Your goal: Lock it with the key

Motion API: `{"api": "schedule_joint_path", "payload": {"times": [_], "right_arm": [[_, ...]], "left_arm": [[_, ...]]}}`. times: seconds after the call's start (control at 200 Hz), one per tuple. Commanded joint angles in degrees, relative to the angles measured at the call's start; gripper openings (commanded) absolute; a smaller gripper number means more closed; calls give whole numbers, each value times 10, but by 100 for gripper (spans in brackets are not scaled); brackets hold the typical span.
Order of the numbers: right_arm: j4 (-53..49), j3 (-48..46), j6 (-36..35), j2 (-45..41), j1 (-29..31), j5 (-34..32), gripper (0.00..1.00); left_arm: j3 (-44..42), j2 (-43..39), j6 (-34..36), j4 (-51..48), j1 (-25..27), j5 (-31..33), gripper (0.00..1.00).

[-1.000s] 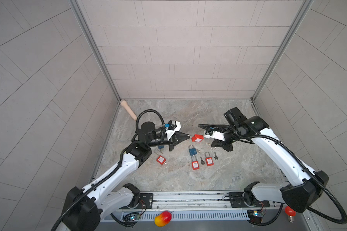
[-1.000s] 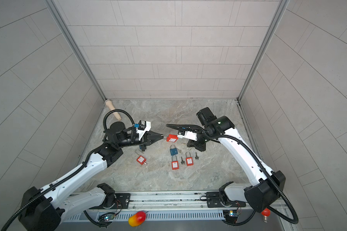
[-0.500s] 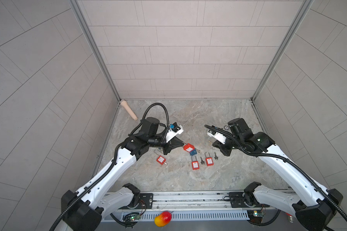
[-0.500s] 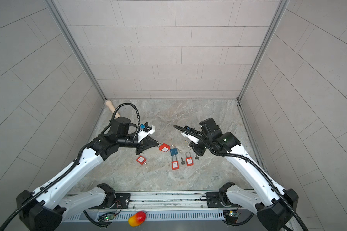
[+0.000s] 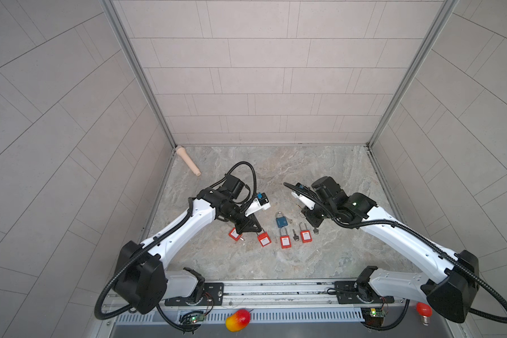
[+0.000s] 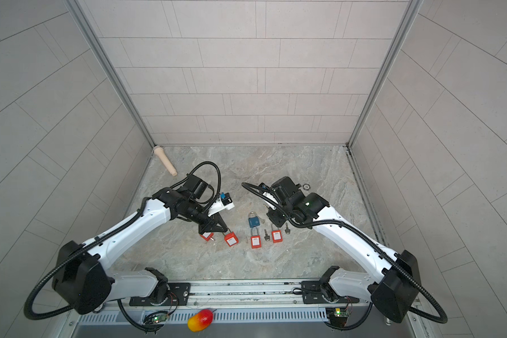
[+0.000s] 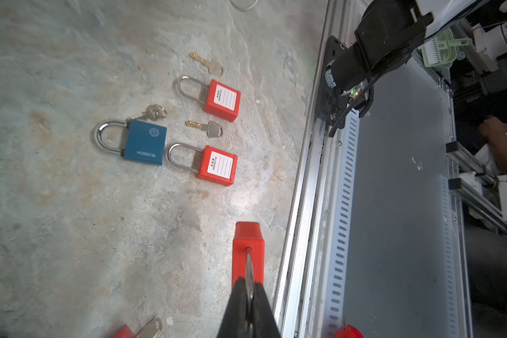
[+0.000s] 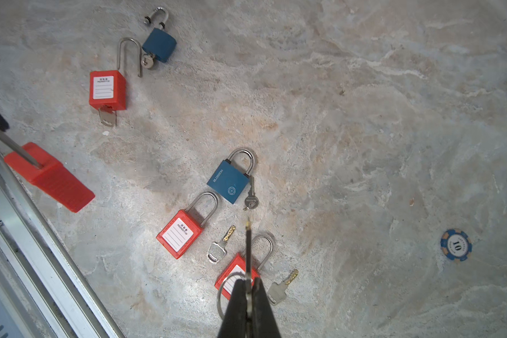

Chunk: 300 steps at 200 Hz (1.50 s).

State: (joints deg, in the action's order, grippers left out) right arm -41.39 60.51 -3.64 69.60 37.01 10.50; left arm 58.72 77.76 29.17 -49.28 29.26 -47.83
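We hold a red plastic-bodied padlock in our left gripper and a small silver key in our right gripper.
The left jaws are clamped on the padlock's steel shackle. Its body hangs tilted low over the grey marble tabletop, just beside a loose red padlock lying flat, and we cannot tell whether it touches down. The right jaws pinch the key's head, blade pointing out beyond them, above another red padlock. Key and held padlock are well apart.
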Motion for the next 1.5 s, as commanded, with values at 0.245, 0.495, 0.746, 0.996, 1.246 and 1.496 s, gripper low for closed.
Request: {"api": "schedule_joint_path", "payload": {"times": [0.245, 0.495, 0.746, 0.996, 1.246, 1.496], "right_arm": [[-6, 19, 88, 42, 27, -58, 0], [-22, 39, 188, 87, 45, -66, 0], [-18, 43, 288, 106, 74, -75, 0], [-18, 36, 345, 116, 117, -92, 0], [-30, 37, 377, 129, 148, -105, 0], [-36, 32, 402, 133, 167, -113, 0]], "left_arm": [[19, 111, 81, -60, 11, -27, 0], [44, 178, 90, -76, 19, 0, 0], [88, 239, 95, -84, 20, 10, 1], [99, 284, 107, -92, 36, 23, 9], [117, 285, 98, -91, 38, 61, 26], [101, 250, 77, -68, 37, 84, 47]]}}
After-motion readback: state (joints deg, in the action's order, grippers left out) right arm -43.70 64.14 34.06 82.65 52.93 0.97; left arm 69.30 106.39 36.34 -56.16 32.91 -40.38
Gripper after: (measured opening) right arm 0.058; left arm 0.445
